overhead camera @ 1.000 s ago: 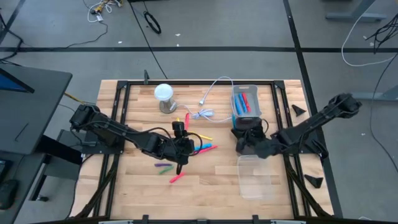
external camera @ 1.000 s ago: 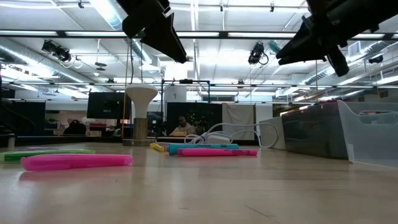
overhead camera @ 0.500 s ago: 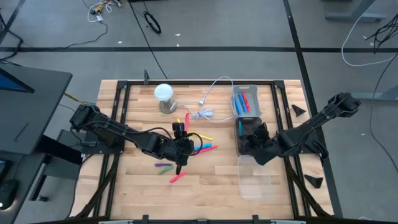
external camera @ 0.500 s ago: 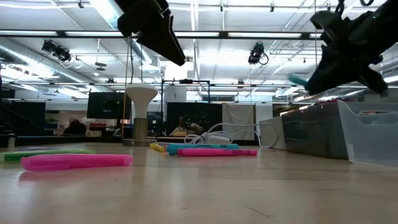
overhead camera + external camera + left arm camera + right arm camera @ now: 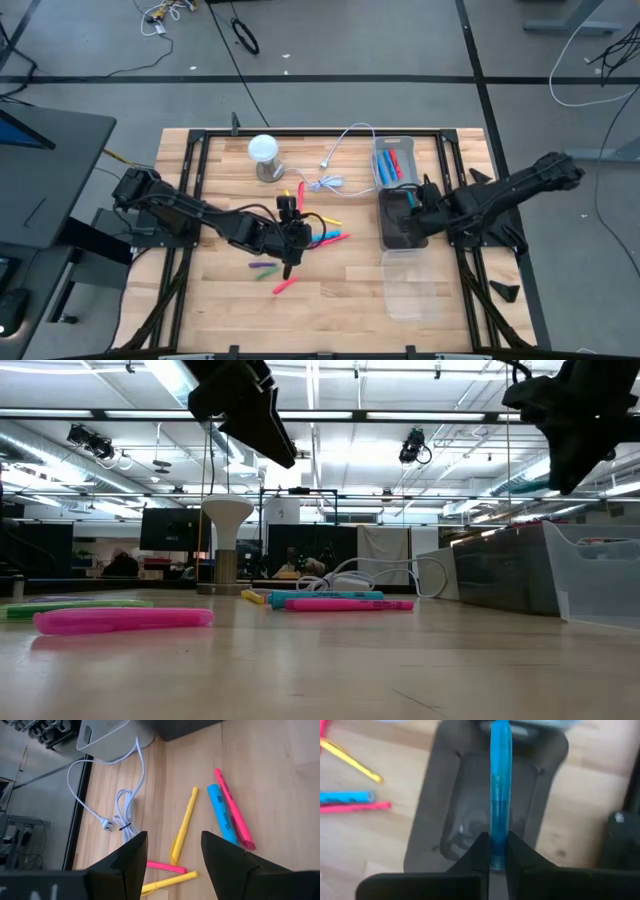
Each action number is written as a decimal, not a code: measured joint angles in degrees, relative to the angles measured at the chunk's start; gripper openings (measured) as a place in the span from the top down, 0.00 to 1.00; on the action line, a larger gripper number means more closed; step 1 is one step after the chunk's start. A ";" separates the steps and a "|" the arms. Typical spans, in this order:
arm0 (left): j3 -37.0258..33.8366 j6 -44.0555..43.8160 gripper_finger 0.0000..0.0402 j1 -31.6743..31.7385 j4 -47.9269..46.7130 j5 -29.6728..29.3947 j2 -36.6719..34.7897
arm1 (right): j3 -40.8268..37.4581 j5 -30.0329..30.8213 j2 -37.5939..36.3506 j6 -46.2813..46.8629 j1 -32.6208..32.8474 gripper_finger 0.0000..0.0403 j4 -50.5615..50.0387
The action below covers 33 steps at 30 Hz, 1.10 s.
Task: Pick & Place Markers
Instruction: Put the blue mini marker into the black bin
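Wooden table (image 5: 330, 300) inside a black frame, grey floor around it. Blue marker (image 5: 500, 795) is clamped end-on between the closed fingers of the right gripper (image 5: 493, 851), which hangs over the dark bin (image 5: 400, 222) near the table's right side. Just beyond that bin a clear bin (image 5: 394, 163) holds red and blue markers; another clear bin stands on the near side. Loose markers (image 5: 322, 232) lie mid-table: yellow (image 5: 183, 825), blue (image 5: 221, 815) and pink (image 5: 232, 810) side by side, with green, purple and another pink (image 5: 284, 286) nearer the front. Left gripper (image 5: 172, 851) hovers above this cluster, fingers apart, nothing between them. White cable (image 5: 335, 160) lies coiled beside the cluster, towards the back edge. Small white lamp (image 5: 264, 155) stands at the back left.
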 joint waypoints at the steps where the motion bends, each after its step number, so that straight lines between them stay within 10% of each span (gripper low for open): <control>1: 0.00 0.01 0.52 0.22 0.00 0.00 0.00 | 0.15 -1.80 0.00 -0.46 -0.75 0.95 -0.57; 33: 0.04 -0.57 0.52 1.61 -0.01 3.46 0.00 | -19.36 -12.87 0.92 -4.29 -11.42 0.94 19.61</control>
